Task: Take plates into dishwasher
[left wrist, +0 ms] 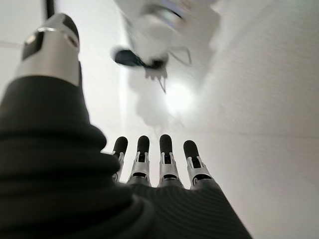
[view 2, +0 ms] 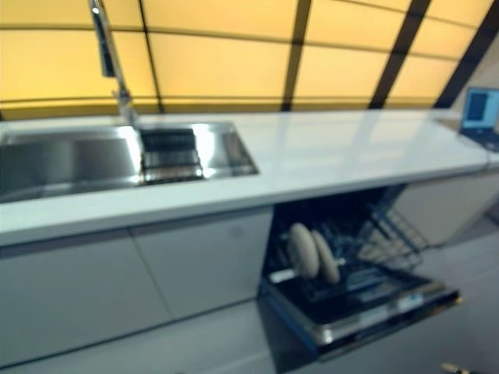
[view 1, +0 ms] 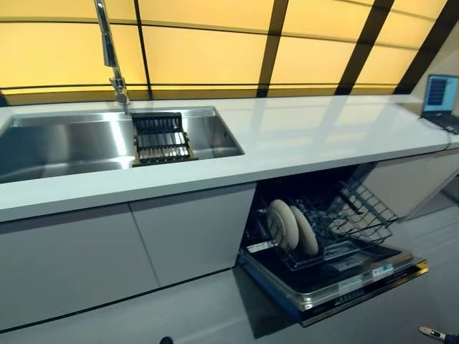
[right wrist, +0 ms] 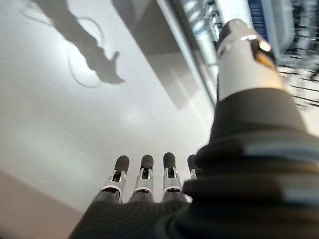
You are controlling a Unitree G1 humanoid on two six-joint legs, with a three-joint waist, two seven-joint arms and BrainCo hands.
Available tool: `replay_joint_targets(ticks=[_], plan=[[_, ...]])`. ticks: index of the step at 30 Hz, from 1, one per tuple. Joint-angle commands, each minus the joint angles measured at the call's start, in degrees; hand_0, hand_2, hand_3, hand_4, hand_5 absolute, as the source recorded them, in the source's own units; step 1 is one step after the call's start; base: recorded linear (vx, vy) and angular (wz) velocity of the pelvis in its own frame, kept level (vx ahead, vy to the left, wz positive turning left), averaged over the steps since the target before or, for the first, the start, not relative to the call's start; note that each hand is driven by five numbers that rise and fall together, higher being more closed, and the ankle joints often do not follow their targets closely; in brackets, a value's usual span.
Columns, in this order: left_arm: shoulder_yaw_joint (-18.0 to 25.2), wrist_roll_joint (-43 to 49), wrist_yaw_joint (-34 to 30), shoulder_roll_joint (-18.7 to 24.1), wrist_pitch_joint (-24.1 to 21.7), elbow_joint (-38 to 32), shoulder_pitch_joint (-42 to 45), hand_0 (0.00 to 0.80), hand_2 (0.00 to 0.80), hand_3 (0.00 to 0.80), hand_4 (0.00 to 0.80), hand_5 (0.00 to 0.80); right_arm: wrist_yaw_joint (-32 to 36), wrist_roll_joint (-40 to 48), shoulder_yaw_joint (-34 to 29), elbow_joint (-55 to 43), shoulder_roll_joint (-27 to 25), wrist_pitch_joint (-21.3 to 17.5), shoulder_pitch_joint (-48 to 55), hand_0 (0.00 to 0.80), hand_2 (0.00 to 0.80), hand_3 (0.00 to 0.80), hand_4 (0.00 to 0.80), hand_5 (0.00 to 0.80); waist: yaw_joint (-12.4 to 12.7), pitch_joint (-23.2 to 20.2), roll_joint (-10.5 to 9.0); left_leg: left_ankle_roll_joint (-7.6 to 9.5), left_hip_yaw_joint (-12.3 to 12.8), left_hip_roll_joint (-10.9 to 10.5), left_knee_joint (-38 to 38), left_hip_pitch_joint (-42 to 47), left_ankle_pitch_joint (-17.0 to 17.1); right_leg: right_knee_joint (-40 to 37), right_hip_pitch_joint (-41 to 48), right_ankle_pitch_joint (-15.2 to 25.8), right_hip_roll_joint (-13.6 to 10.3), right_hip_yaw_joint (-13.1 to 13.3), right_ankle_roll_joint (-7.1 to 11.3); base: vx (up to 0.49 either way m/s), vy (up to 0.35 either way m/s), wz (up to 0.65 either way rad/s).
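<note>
White plates [view 1: 292, 226] racked in dishwasher [view 1: 337, 276]; right hand [right wrist: 144, 186] apart.

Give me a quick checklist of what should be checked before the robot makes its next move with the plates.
1. Dishwasher door down: ok.
2. Lower rack out, with free slots: ok; two plates stand upright in it.
3. Left robot hand empty, fingers straight: ok.
4. Right robot hand empty, fingers straight: ok.
5. More plates to load: cannot tell; none shows on the countertop, and the sink holds only a dark rack.
6. Laptop away from the dishwasher: ok.
</note>
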Motion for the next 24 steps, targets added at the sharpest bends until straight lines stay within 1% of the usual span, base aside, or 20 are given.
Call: replay_joint_targets(ticks=[1, 2, 3, 4, 5, 6, 7, 9, 11, 12, 13, 14, 15, 16, 17, 18, 20, 21, 22, 24], plan=[[-2.50, -0.89, -0.18, -0.09, -2.27, -0.92, -4.87, 0.000, 0.000, 0.000, 0.000, 0.000, -3.87, 4.41, -2.71, 2.89, 1.65, -1.62, -3.94, 0.000, 0.000, 0.000, 0.000, 0.000, -2.76, -1.59, -6.81, 3.33, -0.06, -7.11, 14.75, 0.80, -1.30, -12.05, 5.86, 9.27, -0.82, 0.18, 2.11, -0.385, 0.036, 0.84], [-2.54, -0.92, -0.17, -0.10, -2.28, -0.96, -5.07, 0.000, 0.000, 0.000, 0.000, 0.000, -3.73, 4.50, -2.94, 3.05, 1.69, -1.68, -3.85, 0.000, 0.000, 0.000, 0.000, 0.000, -3.06, -1.85, -6.99, 3.41, -0.27, -7.37, 14.89, 1.36, -1.35, -12.30, 5.36, 9.79, -1.06, -0.01, 2.19, -0.274, 0.043, 0.73], [-2.59, -0.86, -0.12, -0.22, -2.34, -1.06, -5.42, 0.000, 0.000, 0.000, 0.000, 0.000, -3.74, 4.92, -3.63, 3.22, 1.79, -1.70, -3.48, 0.000, 0.000, 0.000, 0.000, 0.000, -3.70, -2.20, -7.02, 3.56, -1.15, -8.23, 15.18, 3.76, -2.64, -12.68, 4.72, 10.50, -1.36, -0.53, 2.45, -0.158, 0.084, 0.46], [-2.59, -0.47, -0.02, -0.46, -2.39, -1.32, -5.98, 0.000, 0.000, 0.000, 0.000, 0.000, -3.59, 5.89, -4.86, 3.17, 2.10, -1.62, -2.64, 0.000, 0.000, 0.000, 0.000, 0.000, -4.57, -3.09, -6.33, 3.41, -2.77, -9.98, 12.91, 8.47, -4.63, -12.96, 3.40, 11.38, -1.16, -1.48, 3.00, -0.213, 0.167, 0.66], [-2.94, -0.10, -0.08, -0.48, -2.48, -1.66, -6.56, 0.000, 0.000, 0.000, 0.000, 0.000, -3.26, 7.88, -5.88, 2.73, 2.62, -1.30, -1.72, 0.000, 0.000, 0.000, 0.000, 0.000, -5.44, -4.19, -4.96, 2.93, -3.93, -11.52, 4.44, 12.66, -5.32, -12.71, 1.95, 12.04, -0.18, -2.99, 3.63, -0.238, 0.242, 0.65], [-3.79, -0.36, -0.33, -0.45, -2.48, -1.80, -7.23, 0.000, 0.000, 0.000, 0.000, 0.000, -2.62, 10.63, -6.61, 1.77, 2.80, -0.50, -0.61, 0.000, 0.000, 0.000, 0.000, 0.000, -6.42, -4.64, -3.35, 2.21, -4.18, -12.07, -5.86, 16.75, -4.14, -12.26, 1.46, 12.01, 0.89, -4.06, 3.97, -0.219, 0.203, 0.83], [-4.54, -0.73, -0.41, -0.52, -2.97, -1.69, -7.78, 0.000, 0.000, 0.000, 0.000, 0.000, -2.46, 12.43, -6.98, 0.97, 3.34, 0.06, -0.11, 0.000, 0.000, 0.000, 0.000, 0.000, -6.48, -4.68, -2.84, 2.40, -5.71, -13.73, -8.40, 16.88, -3.44, -11.89, 0.77, 12.33, 1.29, -4.50, 4.14, -0.203, 0.128, 0.80], [-5.83, -1.92, -0.10, -0.75, -4.01, -1.79, -8.81, 0.000, 0.000, 0.000, 0.000, 0.000, -2.07, 16.00, -6.65, -0.34, 5.10, 0.63, -0.25, 0.000, 0.000, 0.000, 0.000, 0.000, -6.51, -4.72, -2.74, 3.43, -8.51, -15.56, -10.26, 17.25, -3.30, -11.87, -1.40, 13.35, 1.60, -4.76, 4.40, -0.248, 0.046, 0.93], [-5.99, -1.92, 0.15, -1.00, -4.69, -1.35, -9.42, 0.000, 0.000, 0.000, 0.000, 0.000, -2.46, 19.84, -5.55, -0.30, 6.56, 0.41, -1.29, 0.000, 0.000, 0.000, 0.000, 0.000, -6.04, -4.65, -2.55, 3.64, -8.70, -15.82, -11.49, 17.32, -2.87, -11.81, -2.17, 13.30, 2.19, -5.64, 4.37, -0.266, 0.009, 0.16], [-5.92, -1.97, 0.55, -1.07, -5.10, -0.88, -9.28, 0.000, 0.000, 0.000, 0.000, 0.000, -2.84, 20.54, -4.79, 0.28, 7.50, -0.59, -1.94, 0.000, 0.000, 0.000, 0.000, 0.000, -5.26, -4.75, -2.50, 3.81, -8.63, -16.01, -11.79, 17.01, -2.56, -12.04, -1.91, 13.10, 2.27, -6.73, 4.33, -0.200, -0.021, -0.11], [-5.92, -2.08, 0.61, -1.04, -5.17, -0.82, -9.12, 0.000, 0.000, 0.000, 0.000, 0.000, -2.88, 20.55, -4.64, 0.59, 7.85, -1.00, -2.10, 0.000, 0.000, 0.000, 0.000, 0.000, -4.98, -4.73, -2.54, 3.87, -8.31, -15.99, -11.68, 16.83, -2.52, -12.03, -1.82, 13.16, 1.96, -7.33, 4.49, -0.245, -0.071, -0.09], [-5.59, -2.34, 0.90, -0.74, -5.28, -0.48, -8.22, 0.000, 0.000, 0.000, 0.000, 0.000, -2.87, 20.45, -3.96, 1.65, 9.38, -1.96, -2.78, 0.000, 0.000, 0.000, 0.000, 0.000, -3.71, -4.70, -2.49, 4.12, -6.85, -15.68, -11.43, 16.43, -2.43, -10.78, -1.91, 13.98, -0.35, -10.13, 5.63, -0.195, -0.095, -0.23], [-4.98, -2.34, 0.73, -0.46, -5.46, -0.35, -7.41, 0.000, 0.000, 0.000, 0.000, 0.000, -2.62, 20.48, -3.41, 2.00, 10.45, -2.54, -3.31, 0.000, 0.000, 0.000, 0.000, 0.000, -3.15, -4.56, -2.13, 4.28, -6.50, -15.16, -11.30, 16.36, -2.33, -9.47, -2.26, 14.28, -1.89, -10.08, 6.37, -0.199, -0.116, -0.50], [-4.73, -2.66, 0.43, -0.13, -5.61, -0.26, -6.86, 0.000, 0.000, 0.000, 0.000, 0.000, -2.71, 20.84, -3.27, 2.20, 11.08, -2.64, -3.57, 0.000, 0.000, 0.000, 0.000, 0.000, -3.01, -4.38, -1.93, 4.45, -6.24, -14.82, -11.01, 16.36, -2.49, -8.63, -2.63, 14.48, -3.02, -9.33, 6.87, -0.133, -0.147, -0.56], [-4.44, -3.31, 0.17, 0.29, -5.61, -0.14, -6.22, 0.000, 0.000, 0.000, 0.000, 0.000, -2.90, 21.21, -3.36, 2.58, 12.14, -2.88, -3.86, 0.000, 0.000, 0.000, 0.000, 0.000, -2.86, -4.22, -1.51, 4.57, -6.20, -14.07, -10.62, 16.13, -2.57, -8.00, -3.04, 15.48, -5.35, -8.25, 7.76, -0.114, -0.218, -0.45], [-4.06, -4.21, -0.21, 0.94, -5.25, 0.02, -5.90, 0.000, 0.000, 0.000, 0.000, 0.000, -3.10, 21.81, -3.14, 3.34, 13.47, -3.51, -4.20, 0.000, 0.000, 0.000, 0.000, 0.000, -2.58, -3.96, -1.35, 4.66, -5.79, -13.19, -9.82, 16.12, -3.25, -7.45, -3.41, 16.89, -8.41, -6.69, 8.74, -0.120, -0.288, -0.10], [-4.07, -5.50, -0.59, 1.75, -4.36, 0.00, -6.08, 0.000, 0.000, 0.000, 0.000, 0.000, -3.51, 23.61, -2.90, 4.25, 15.06, -4.06, -4.58, 0.000, 0.000, 0.000, 0.000, 0.000, -3.03, -3.56, -1.04, 4.31, -6.09, -11.66, -8.32, 15.85, -4.42, -8.15, -4.33, 19.45, -12.10, -2.29, 9.81, -0.093, -0.325, 0.18], [-3.61, -5.69, -0.71, 2.44, -3.92, 0.21, -6.11, 0.000, 0.000, 0.000, 0.000, 0.000, -4.39, 25.04, -2.76, 4.85, 16.14, -4.98, -4.73, 0.000, 0.000, 0.000, 0.000, 0.000, -3.21, -3.27, -0.79, 3.88, -6.56, -10.09, -7.03, 15.55, -5.09, -8.49, -4.43, 19.21, -13.00, 0.79, 10.15, -0.076, -0.320, 0.20], [-3.82, -5.95, -0.63, 2.50, -3.86, 0.42, -6.25, 0.000, 0.000, 0.000, 0.000, 0.000, -4.93, 25.84, -2.41, 5.26, 16.61, -6.00, -4.79, 0.000, 0.000, 0.000, 0.000, 0.000, -3.20, -3.28, -0.95, 3.81, -6.62, -9.59, -6.47, 14.97, -5.11, -9.57, -3.54, 18.05, -12.13, 1.56, 10.47, -0.082, -0.370, 0.31], [-3.55, -9.25, 0.76, 1.99, -3.94, 1.08, -6.02, 0.000, 0.000, 0.000, 0.000, 0.000, -3.76, 29.19, -2.52, 6.53, 17.58, -5.87, -4.77, 0.000, 0.000, 0.000, 0.000, 0.000, -2.75, -3.70, -1.69, 2.45, -5.99, -7.94, -5.66, 13.80, -4.27, -14.28, -0.92, 17.55, -11.34, 0.37, 11.25, -0.083, -0.280, 0.27]])
